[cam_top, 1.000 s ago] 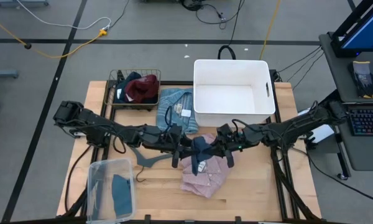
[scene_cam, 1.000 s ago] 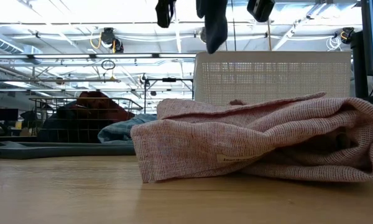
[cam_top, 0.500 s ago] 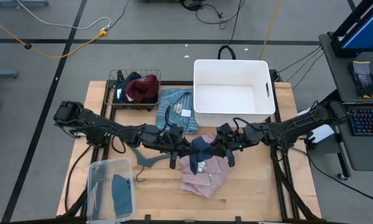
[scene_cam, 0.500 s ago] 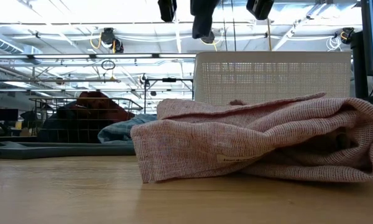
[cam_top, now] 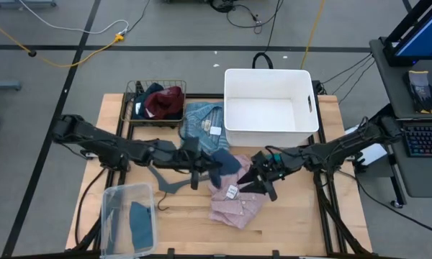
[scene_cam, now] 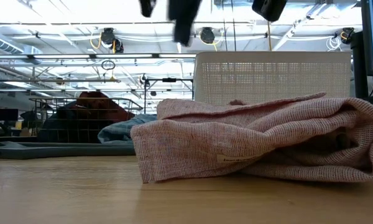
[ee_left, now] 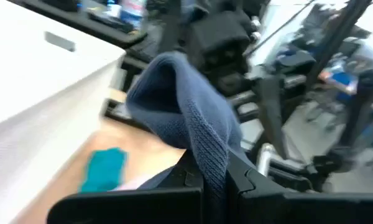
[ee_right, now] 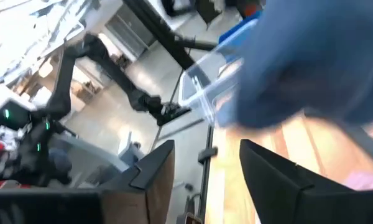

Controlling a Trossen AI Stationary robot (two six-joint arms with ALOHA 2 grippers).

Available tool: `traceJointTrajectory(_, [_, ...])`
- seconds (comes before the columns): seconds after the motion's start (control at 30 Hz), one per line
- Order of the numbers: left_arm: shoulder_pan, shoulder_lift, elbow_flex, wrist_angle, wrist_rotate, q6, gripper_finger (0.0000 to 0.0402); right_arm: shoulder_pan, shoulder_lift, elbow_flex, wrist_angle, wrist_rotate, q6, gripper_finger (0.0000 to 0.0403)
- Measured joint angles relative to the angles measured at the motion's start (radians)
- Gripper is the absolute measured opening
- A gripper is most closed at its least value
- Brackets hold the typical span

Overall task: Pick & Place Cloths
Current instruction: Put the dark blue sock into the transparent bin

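Observation:
My left gripper point(cam_top: 207, 167) is shut on a slate-blue cloth point(cam_top: 227, 162), held in the air above the pink shirt point(cam_top: 234, 203), which lies crumpled on the table. My right gripper point(cam_top: 249, 176) stands open just right of that cloth, with nothing between its fingers point(ee_right: 150, 171). A light blue striped shirt point(cam_top: 200, 121) lies beside the white bin. Maroon and dark navy pieces point(cam_top: 162, 102) fill the wire basket. A small teal piece point(cam_top: 141, 223) lies in the clear container. My left gripper pinches the slate-blue cloth's bunched end point(ee_left: 212, 163) between its two fingers, which come level from the table's left. The cloth bulges out past the fingertips toward the right arm. It hangs lifted clear of the pink shirt point(scene_cam: 183, 15).
A white bin point(cam_top: 308, 108) stands at the far right of the table, a wire basket point(cam_top: 134, 92) at the far left. A clear plastic container point(cam_top: 115, 208) sits at the near left corner, and a grey hanger point(cam_top: 165, 185) lies next to it.
My left gripper has shut on the slate-blue cloth that my right gripper held up. My right gripper has then opened and let go. My left gripper has drawn back toward the table's left edge and slightly up, carrying the cloth with it.

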Motion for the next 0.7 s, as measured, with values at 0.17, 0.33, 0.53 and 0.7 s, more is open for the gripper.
traceJointTrajectory(0.17, [-0.031,-0.124,0.004,-0.120,-0.163,0.029,0.0002,0.006,0.000,0.000,-0.037,-0.044,0.021,0.0191])
traceJointTrajectory(0.33, [-0.094,-0.194,0.100,-0.427,-0.309,-0.019,0.0001,0.006,0.000,0.000,-0.045,-0.047,-0.033,0.0178])
traceJointTrajectory(0.53, [-0.166,-0.183,0.298,-0.916,-0.351,-0.252,0.0001,0.003,0.000,0.000,-0.064,-0.043,-0.127,0.0126])
traceJointTrajectory(0.7, [-0.209,-0.149,0.410,-1.214,-0.239,-0.446,0.0001,0.003,0.000,0.000,-0.076,-0.042,-0.176,0.0039])
